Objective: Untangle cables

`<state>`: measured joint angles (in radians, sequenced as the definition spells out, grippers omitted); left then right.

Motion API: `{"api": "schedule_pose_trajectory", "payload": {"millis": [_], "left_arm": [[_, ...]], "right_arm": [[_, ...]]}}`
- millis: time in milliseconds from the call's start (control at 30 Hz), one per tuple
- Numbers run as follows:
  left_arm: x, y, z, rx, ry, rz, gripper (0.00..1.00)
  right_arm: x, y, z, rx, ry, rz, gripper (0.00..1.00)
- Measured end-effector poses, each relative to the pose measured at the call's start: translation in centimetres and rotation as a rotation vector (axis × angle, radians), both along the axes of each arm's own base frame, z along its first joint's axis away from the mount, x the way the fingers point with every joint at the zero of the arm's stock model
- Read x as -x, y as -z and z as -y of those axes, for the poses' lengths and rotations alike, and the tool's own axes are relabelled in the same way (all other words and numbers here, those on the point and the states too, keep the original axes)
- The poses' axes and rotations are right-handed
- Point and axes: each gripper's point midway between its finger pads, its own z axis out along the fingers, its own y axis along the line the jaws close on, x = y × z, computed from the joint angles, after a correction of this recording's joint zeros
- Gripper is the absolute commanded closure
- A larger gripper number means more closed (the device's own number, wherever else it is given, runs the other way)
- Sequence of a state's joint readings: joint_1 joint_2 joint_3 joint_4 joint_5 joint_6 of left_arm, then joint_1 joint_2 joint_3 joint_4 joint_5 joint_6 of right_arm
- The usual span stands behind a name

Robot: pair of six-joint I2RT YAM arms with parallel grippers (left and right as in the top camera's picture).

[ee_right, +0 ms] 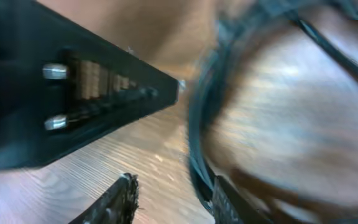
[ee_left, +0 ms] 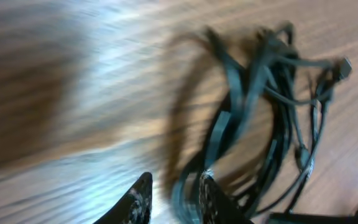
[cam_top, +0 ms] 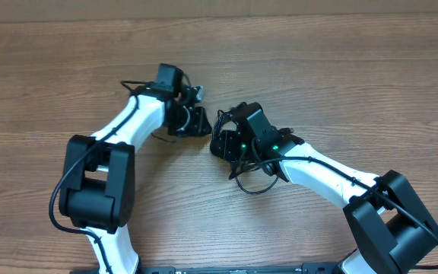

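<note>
The cables [ee_left: 272,93] are a tangled bunch of thin black cords on the wooden table, blurred in the left wrist view. One connector [ee_left: 344,65] sticks out at the far right of the bunch. My left gripper [ee_left: 174,190] is open, and one cord loop passes between its fingers, close to the right finger [ee_left: 209,194]. My right gripper [ee_right: 176,193] is open too, with a cord [ee_right: 197,130] running along the inner side of its right finger [ee_right: 229,202]. Overhead, the left gripper [cam_top: 192,120] and right gripper [cam_top: 223,143] nearly meet over the bunch, which mostly hides it. A cable loop [cam_top: 249,191] shows by the right arm.
The black finger of my left gripper [ee_right: 92,93] fills the upper left of the right wrist view, very close. The white arms reach in from the table's near edge. Bare wooden table [cam_top: 341,68] lies around them.
</note>
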<state>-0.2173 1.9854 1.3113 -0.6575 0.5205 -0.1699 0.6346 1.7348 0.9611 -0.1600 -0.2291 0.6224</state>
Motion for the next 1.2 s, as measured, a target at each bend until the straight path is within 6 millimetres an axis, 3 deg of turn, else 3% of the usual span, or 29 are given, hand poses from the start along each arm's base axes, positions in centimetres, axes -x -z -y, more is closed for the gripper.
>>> {"api": "schedule_pose_trajectory", "payload": {"millis": [233, 367, 467, 567, 933, 1000, 1200], "left_arm": [[-1.0, 0.0, -5.7, 0.017, -0.158, -0.061, 0.75], [-0.3, 0.2, -7.2, 0.013, -0.187, -0.104, 0.76], [0.5, 0.3, -6.8, 0.01, -0.162, -0.127, 0.75], [0.8, 0.2, -6.4, 0.012, -0.147, -0.135, 0.75], [2.3, 0.5, -5.3, 0.042, -0.126, -0.185, 0.76], [2.4, 0.4, -5.1, 0.052, -0.125, -0.19, 0.71], [2.5, 0.4, -5.0, 0.063, -0.175, -0.226, 0.67]], "right_arm": [[-2.0, -1.8, -1.0, -0.036, -0.022, 0.132, 0.6], [-2.6, -0.4, -1.1, -0.017, -0.018, 0.135, 0.61], [-2.4, 1.9, -0.8, 0.021, -0.017, 0.098, 0.66], [-2.3, 2.9, -0.6, 0.039, -0.016, 0.082, 0.7], [-2.4, 3.0, -0.6, 0.041, -0.016, 0.087, 0.74], [-2.4, 2.9, -0.7, 0.038, -0.016, 0.09, 0.73], [-2.5, 2.9, -0.7, 0.036, -0.016, 0.093, 0.74]]}}
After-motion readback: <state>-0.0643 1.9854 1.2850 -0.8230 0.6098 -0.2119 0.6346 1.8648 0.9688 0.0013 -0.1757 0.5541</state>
